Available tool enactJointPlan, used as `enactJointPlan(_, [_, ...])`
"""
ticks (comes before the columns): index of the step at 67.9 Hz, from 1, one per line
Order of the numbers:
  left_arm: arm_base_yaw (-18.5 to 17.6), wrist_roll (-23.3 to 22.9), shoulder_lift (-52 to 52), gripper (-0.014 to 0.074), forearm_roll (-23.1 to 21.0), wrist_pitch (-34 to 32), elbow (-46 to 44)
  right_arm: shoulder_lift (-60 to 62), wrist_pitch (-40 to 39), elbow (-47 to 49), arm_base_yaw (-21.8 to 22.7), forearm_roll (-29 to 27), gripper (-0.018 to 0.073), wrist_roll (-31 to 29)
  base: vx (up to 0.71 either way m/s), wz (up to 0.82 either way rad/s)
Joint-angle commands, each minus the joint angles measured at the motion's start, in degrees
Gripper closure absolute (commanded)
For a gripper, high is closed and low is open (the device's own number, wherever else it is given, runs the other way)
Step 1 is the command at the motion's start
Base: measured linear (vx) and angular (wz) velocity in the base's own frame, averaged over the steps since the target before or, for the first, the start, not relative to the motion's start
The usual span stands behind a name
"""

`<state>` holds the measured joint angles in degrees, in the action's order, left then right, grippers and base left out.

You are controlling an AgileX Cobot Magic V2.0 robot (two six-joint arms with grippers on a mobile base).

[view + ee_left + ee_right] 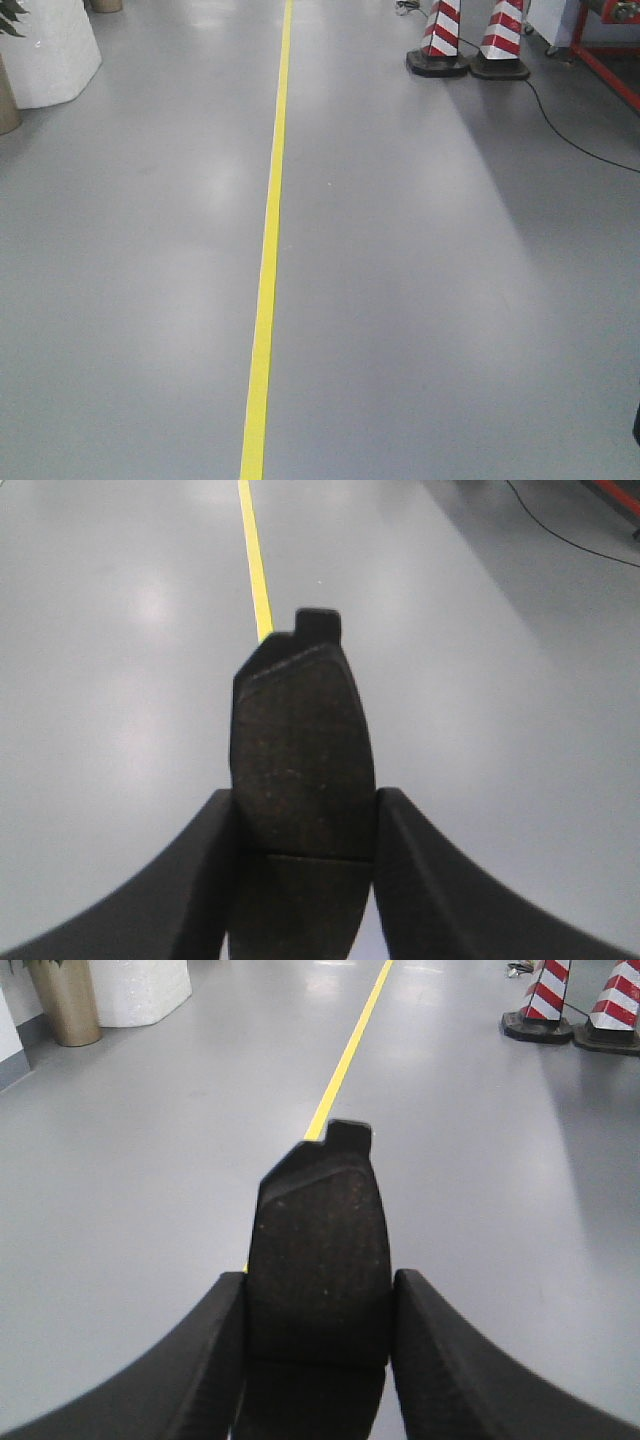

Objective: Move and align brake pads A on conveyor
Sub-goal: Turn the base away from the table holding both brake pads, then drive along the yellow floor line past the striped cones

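Aloft, left gripper (pixel 305 795) clamps one brake pad (pixel 300 720), right gripper (pixel 318 1276) another brake pad (pixel 320 1210). Long axes point forward, tabs apparently leading.

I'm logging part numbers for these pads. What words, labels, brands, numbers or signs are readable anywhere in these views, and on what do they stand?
No readable text shows in any view.
left brake pad, in the left end effector: plain dark face, nothing printed.
right brake pad, in the right end effector: plain dark face, nothing printed.
striped cones: red and white bands only.
yellow floor line: no lettering.
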<state>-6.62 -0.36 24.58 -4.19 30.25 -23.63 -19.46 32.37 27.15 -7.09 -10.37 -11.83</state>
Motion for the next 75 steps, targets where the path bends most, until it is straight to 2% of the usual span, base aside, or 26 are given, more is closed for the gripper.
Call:
enactJointPlan(1, [-0.32, -0.08, 0.25, 0.0603, -0.4, -5.46, -1.6, -0.28, -5.4, 1.8, 0.22, -0.25, 0.0567, -0.37, 0.67, 0.03])
enactJointPlan(75, [-0.32, -0.08, 0.25, 0.0603, -0.4, -5.46, -1.6, -0.28, -5.4, 1.8, 0.22, -0.25, 0.0567, -0.37, 0.69, -0.01])
